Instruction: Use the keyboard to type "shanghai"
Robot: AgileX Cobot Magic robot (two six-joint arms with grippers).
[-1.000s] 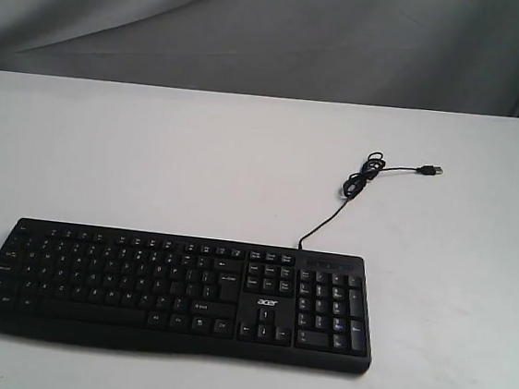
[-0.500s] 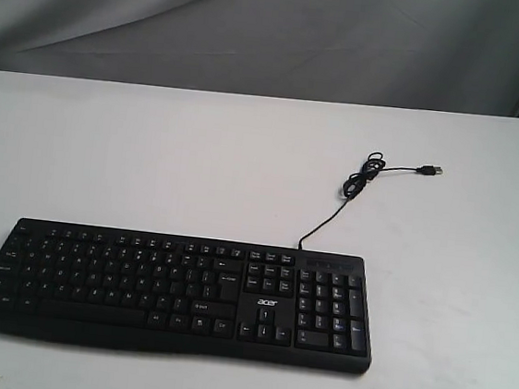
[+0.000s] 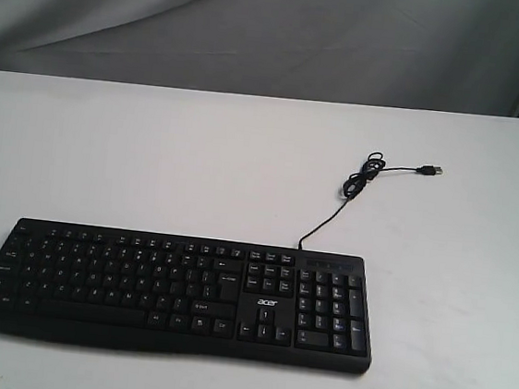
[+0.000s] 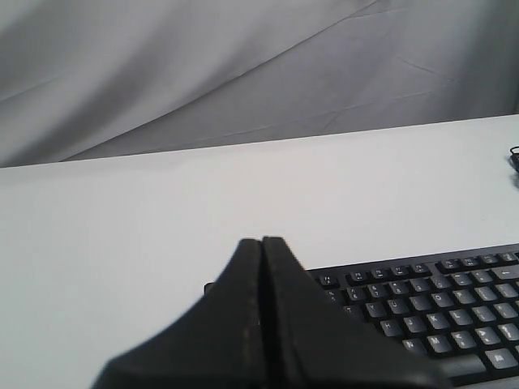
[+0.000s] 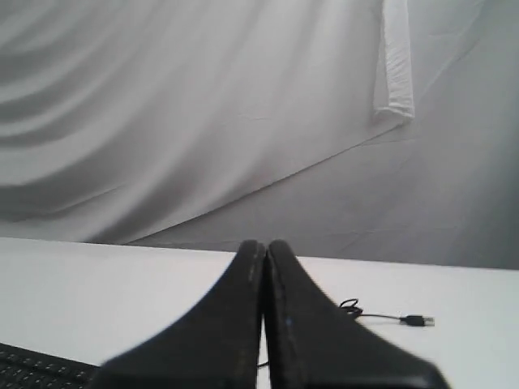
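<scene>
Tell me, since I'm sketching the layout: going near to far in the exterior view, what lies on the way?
Keyboard → cable with its USB plug → grey backdrop.

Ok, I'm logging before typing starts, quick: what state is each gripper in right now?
Left gripper: closed, holding nothing.
Right gripper: closed, holding nothing.

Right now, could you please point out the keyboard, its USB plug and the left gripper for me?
keyboard (image 3: 121, 277): exterior view, on the letter keys.
USB plug (image 3: 435, 170): exterior view, on the plug's body.
left gripper (image 4: 262, 243): left wrist view, between the shut fingertips.
</scene>
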